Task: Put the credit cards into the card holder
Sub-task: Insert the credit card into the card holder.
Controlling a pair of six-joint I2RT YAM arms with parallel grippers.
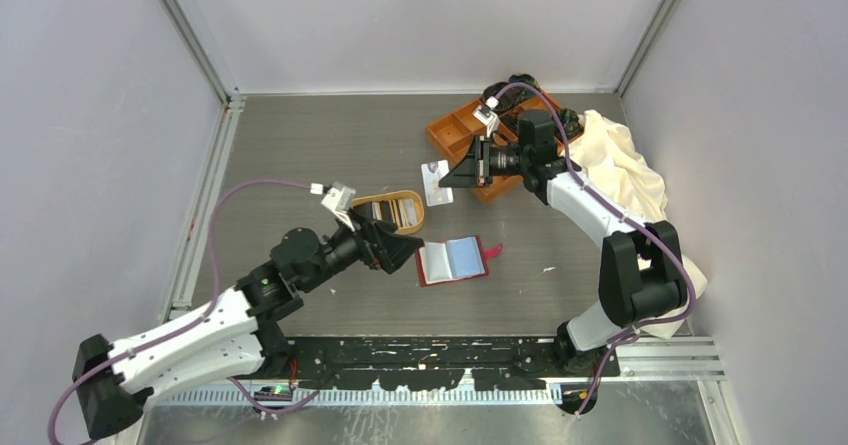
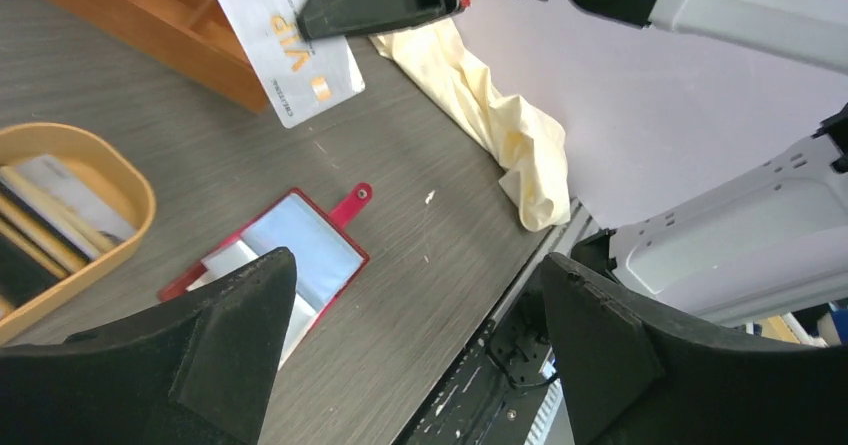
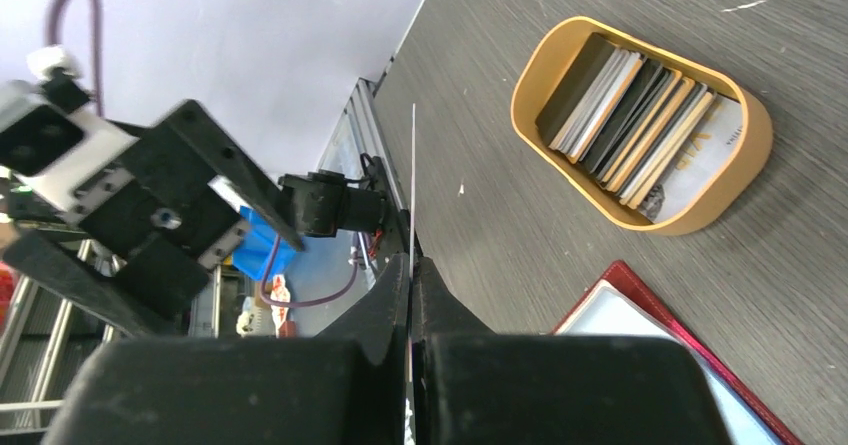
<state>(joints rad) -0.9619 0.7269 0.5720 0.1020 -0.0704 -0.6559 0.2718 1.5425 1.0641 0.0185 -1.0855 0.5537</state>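
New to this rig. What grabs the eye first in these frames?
The right gripper stands out first, shut on a white VIP credit card and holding it off the table near the orange tray. Mid-table, the red card holder lies open, showing its blue lining, with the left gripper open right beside it. Just beyond sits a tan oval dish packed with more credit cards.

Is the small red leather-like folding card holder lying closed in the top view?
No, the red card holder lies spread open, with its blue inner lining facing up toward the camera.
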